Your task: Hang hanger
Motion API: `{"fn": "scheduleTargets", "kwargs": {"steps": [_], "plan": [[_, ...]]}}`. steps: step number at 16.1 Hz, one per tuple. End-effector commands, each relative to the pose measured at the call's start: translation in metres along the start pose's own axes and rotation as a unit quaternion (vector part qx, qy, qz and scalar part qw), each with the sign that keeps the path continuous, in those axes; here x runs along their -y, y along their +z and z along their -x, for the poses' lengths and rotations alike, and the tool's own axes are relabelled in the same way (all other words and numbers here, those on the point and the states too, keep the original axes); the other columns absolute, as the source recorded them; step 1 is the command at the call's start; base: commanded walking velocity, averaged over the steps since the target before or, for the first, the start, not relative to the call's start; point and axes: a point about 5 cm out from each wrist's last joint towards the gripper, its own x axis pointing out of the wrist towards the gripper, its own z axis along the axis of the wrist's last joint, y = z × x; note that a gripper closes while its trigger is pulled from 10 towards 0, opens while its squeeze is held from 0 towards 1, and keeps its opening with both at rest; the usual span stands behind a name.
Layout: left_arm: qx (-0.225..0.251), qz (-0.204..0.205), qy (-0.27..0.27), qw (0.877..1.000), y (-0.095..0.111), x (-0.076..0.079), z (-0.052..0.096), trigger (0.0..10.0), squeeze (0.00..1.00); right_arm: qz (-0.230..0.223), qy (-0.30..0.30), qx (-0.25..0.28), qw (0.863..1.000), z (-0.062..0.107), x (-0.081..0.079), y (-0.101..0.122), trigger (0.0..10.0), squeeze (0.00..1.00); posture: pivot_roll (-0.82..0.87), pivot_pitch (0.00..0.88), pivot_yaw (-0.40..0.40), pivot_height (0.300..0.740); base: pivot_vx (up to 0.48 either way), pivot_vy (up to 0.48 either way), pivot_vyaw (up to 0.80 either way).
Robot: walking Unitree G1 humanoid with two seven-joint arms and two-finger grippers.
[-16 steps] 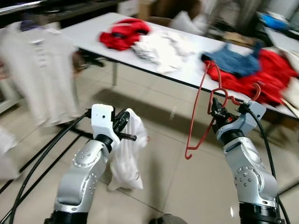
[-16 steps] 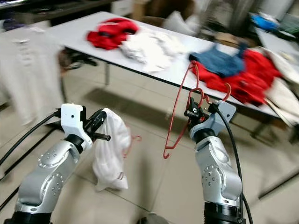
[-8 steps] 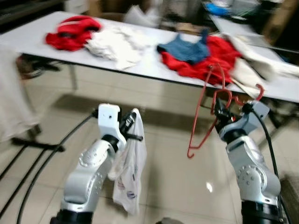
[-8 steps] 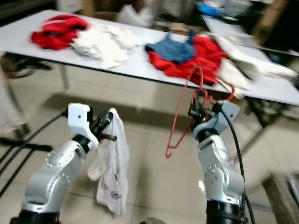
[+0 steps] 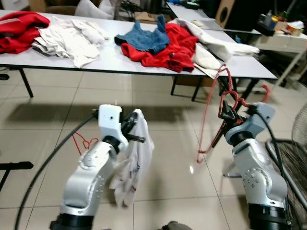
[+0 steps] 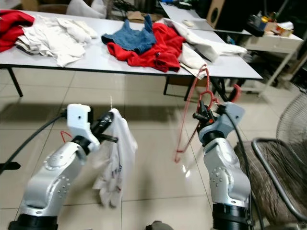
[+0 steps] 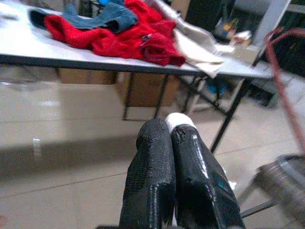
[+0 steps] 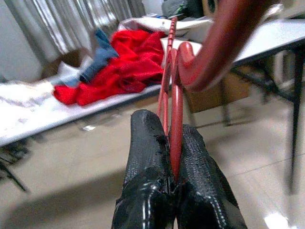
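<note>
My right gripper (image 5: 225,113) is shut on a red wire hanger (image 5: 198,160), which it holds upright at chest height, hook end by the fingers. In the right wrist view the black fingers (image 8: 147,157) pinch the hanger's wire (image 8: 175,95). A white garment (image 5: 134,167) hangs limp toward the floor from my left gripper (image 5: 130,126), which is shut on it. White cloth (image 7: 175,120) peeks out between the closed fingertips in the left wrist view. A second red hanger (image 5: 82,142) lies on the tiled floor behind my left arm.
A long white table (image 5: 120,63) crosses the room ahead, carrying red clothes (image 5: 165,50), a blue denim piece (image 5: 144,38) and white clothes (image 5: 67,33). A wire-framed object (image 6: 273,167) stands close on my right. A black cable (image 5: 43,167) trails from my left arm.
The camera has swung right: the hanging white shirt at the left has left the picture and the table's right end has come in. Both grippers keep the same hold.
</note>
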Motion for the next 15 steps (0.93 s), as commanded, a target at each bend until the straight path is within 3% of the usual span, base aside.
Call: {"fn": "scheduleTargets", "kwargs": {"steps": [1, 5, 11, 15], "plan": [[0.021, -0.020, 0.005, 1.000, 0.009, 0.002, -0.002, 10.0, 0.00, -0.003, 0.010, -0.013, 1.000, 0.001, -0.001, -0.002, 10.0, 0.00, -0.05, 0.000, -0.077, 0.710, 0.000, 0.000, 0.00], [0.023, -0.042, 0.004, 0.999, 0.012, 0.000, -0.002, 10.0, 0.00, 0.020, 0.050, -0.034, 0.998, 0.007, -0.008, -0.005, 10.0, 0.00, -0.06, 0.000, -0.079, 0.710, 0.000, 0.166, 0.00], [0.021, -0.052, 0.005, 0.998, 0.013, -0.001, -0.001, 10.0, 0.00, 0.064, 0.038, -0.071, 0.995, 0.011, -0.002, -0.019, 10.0, 0.00, -0.05, 0.000, -0.083, 0.710, 0.000, 0.401, 0.00], [0.024, -0.047, 0.007, 0.999, 0.013, 0.000, 0.000, 10.0, 0.00, 0.047, 0.053, -0.066, 0.995, 0.015, -0.004, -0.019, 10.0, 0.00, -0.05, 0.000, -0.080, 0.710, 0.000, 0.201, 0.00]]}}
